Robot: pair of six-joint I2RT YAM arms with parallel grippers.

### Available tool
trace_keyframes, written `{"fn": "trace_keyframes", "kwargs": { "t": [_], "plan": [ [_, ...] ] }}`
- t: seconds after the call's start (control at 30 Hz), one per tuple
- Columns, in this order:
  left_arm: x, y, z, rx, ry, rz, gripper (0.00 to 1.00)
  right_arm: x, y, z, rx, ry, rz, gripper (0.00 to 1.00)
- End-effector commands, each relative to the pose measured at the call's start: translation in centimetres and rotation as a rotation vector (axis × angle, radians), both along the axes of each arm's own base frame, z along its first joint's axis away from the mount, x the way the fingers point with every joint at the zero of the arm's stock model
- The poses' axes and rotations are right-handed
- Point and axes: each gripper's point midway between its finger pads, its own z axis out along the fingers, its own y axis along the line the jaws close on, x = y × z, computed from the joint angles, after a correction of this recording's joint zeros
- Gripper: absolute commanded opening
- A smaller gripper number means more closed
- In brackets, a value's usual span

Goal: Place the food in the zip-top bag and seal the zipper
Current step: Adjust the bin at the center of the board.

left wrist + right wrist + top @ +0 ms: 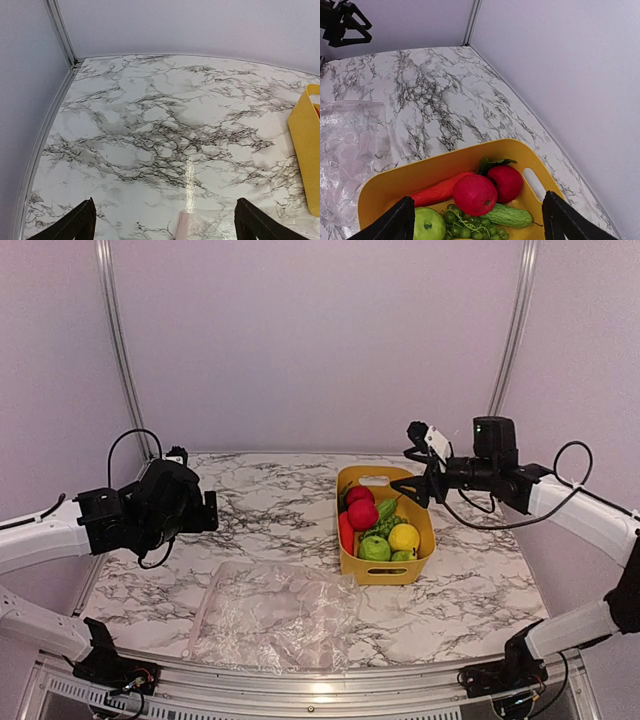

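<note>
While both arms hang above the marble table, I find the food piled in the yellow basket right of centre, none of it in the bag. My right wrist view gives the best look at it: two matte red fruits side by side, an orange-red carrot lying against the basket's left wall, a glossy green apple, a bunch of small green grapes and a bumpy green gourd-like piece. From overhead a yellow lemon shows at the near right corner.

Near and left of the basket, the zip-top bag lies flat, clear and heavily crinkled, catching the light, its right edge just beside the basket's near left corner. A faint pinkish strip, the zipper, runs along the bag's left edge; I cannot tell whether it is pressed shut.

My left gripper hovers over the left side of the table, far of the bag, jaws spread wide with nothing between them. My right gripper hangs over the basket's far right rim, jaws likewise apart and holding nothing.
</note>
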Motion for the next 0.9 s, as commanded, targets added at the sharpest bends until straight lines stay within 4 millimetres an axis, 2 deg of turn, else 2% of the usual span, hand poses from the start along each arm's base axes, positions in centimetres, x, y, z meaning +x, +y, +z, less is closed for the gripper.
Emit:
{"fn": "trace_keyframes", "kwargs": {
  "t": [0.0, 0.1, 0.23, 0.3, 0.4, 0.5, 0.57, 0.67, 0.87],
  "plan": [
    [-1.8, 6.4, -2.0, 0.11, 0.033, 0.195, 0.99, -1.7, 5.3, -3.3, -0.139, 0.096, 0.091, 0.84],
    [-2.9, 6.2, -3.5, 0.003, 0.083, 0.154, 0.97, -2.1, 9.2, -4.6, -0.183, 0.121, 0.156, 0.8],
    [-4.9, 5.9, -6.5, -0.16, 0.209, 0.133, 0.89, -0.7, 13.4, -6.8, -0.252, 0.152, 0.168, 0.71],
    [-5.9, 5.5, -8.2, -0.22, 0.278, 0.118, 0.86, 0.6, 15.1, -8.4, -0.298, 0.171, 0.147, 0.67],
    [-7.5, 4.3, -10.9, -0.295, 0.394, 0.083, 0.82, 2.3, 16.2, -9.4, -0.356, 0.17, 0.097, 0.62],
    [-9.1, 3.7, -13.5, -0.313, 0.508, 0.077, 0.77, 3.3, 16.2, -10.0, -0.376, 0.175, 0.053, 0.59],
    [-9.6, 3.9, -14.6, -0.298, 0.549, 0.083, 0.75, 3.6, 15.5, -11.0, -0.414, 0.179, 0.023, 0.58],
    [-10.2, 3.6, -15.5, -0.303, 0.582, 0.067, 0.72, 4.4, 13.7, -12.2, -0.475, 0.175, -0.049, 0.57],
    [-11.0, 2.3, -17.4, -0.304, 0.668, 0.015, 0.68, 6.7, 9.3, -13.0, -0.476, 0.242, -0.169, 0.56]
  ]
}}
